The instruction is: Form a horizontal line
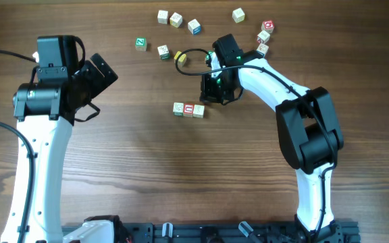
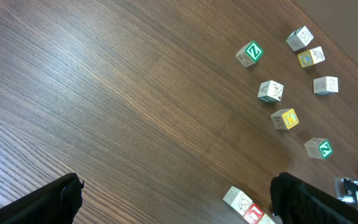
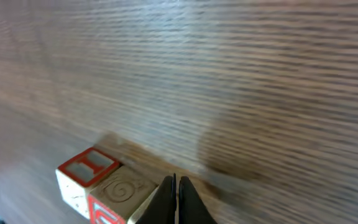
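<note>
Horizontal line (image 1: 189, 109) sits mid-bench (image 1: 140, 169) with its long axis running left-right in the overhead view. Three cubes touching: pale with green trim, red-marked middle, plain pale. Right fingers (image 3: 191, 205) are just beside its plain right end, on the far side, pressed together and holding nothing. Left fingers (image 2: 42, 202) are spread wide, empty, well apart from it. Right arm is nearer, so any final nudge is probably its job. Row tilts very slightly; looks about done.
</note>
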